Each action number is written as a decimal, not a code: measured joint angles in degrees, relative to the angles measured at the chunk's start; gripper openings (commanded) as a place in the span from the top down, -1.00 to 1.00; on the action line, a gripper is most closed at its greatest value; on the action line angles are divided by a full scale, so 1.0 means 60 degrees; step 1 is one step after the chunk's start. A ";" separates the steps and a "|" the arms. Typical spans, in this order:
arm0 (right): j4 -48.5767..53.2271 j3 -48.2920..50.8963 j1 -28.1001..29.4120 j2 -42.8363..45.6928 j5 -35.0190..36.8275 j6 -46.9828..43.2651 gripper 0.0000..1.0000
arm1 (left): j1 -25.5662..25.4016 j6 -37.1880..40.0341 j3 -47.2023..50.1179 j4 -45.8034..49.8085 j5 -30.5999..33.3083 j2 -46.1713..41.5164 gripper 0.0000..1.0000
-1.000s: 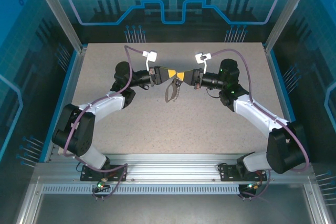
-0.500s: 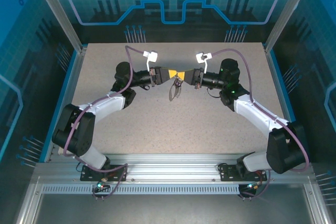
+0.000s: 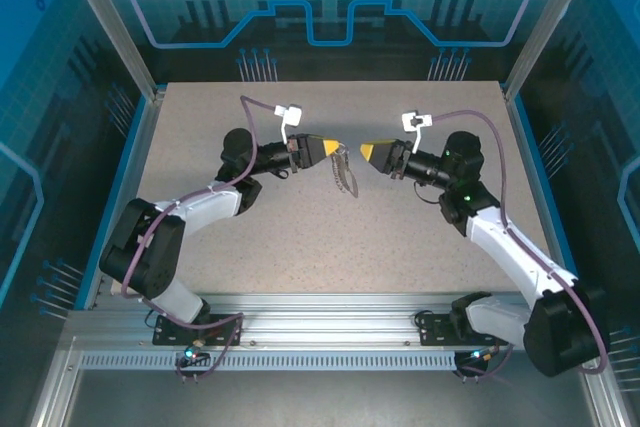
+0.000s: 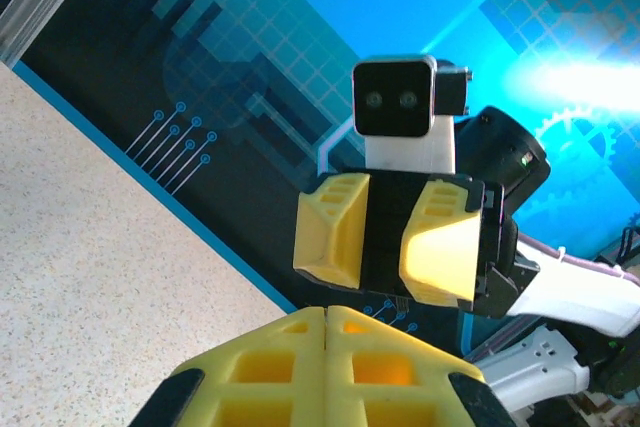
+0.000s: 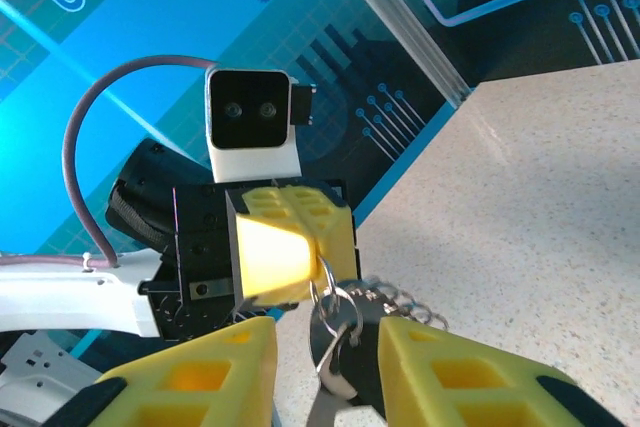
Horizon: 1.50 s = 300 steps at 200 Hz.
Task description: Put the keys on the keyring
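Left fingers point(image 3: 326, 146) pinched shut on keyring point(image 3: 346, 175), dangling it above tabletop point(image 3: 300, 237) so loop hangs free; right fingers point(image 3: 373, 152) parted, empty, near, facing it.

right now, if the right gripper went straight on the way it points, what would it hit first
Most likely the keyring dangling from the shut left gripper, which faces the open right gripper tip to tip. How far apart they are in depth is hard to judge.

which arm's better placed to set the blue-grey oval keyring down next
Left, probably: the left gripper is shut on the dark blue-grey oval keyring, which hangs from it; the right gripper stands open, apart.
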State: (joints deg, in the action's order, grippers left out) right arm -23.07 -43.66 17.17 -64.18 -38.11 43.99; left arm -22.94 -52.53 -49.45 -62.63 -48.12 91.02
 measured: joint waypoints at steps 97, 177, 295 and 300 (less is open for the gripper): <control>-0.0036 0.0798 0.0484 0.0120 0.1319 -0.0219 0.01 | 0.0000 -0.0769 0.0226 -0.1122 0.0568 0.0000 1.00; -0.0240 0.0146 0.1177 -0.0477 0.1537 -0.0306 -0.01 | -0.0004 -0.0761 0.0335 -0.0943 0.0627 -0.0288 1.00; -0.0146 -0.0186 0.1413 -0.0619 0.1581 -0.0619 0.03 | -0.0022 -0.0758 0.0331 -0.0747 0.0627 -0.0291 1.00; -0.0131 -0.0189 0.1432 -0.0619 0.1588 -0.0634 0.04 | -0.0022 -0.0761 0.0331 -0.0747 0.0627 -0.0291 1.00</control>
State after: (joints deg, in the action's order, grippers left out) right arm -23.86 -44.80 25.76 -67.90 -28.58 40.18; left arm -23.07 -57.10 -47.46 -67.11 -44.36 89.27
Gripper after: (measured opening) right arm 0.490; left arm 0.065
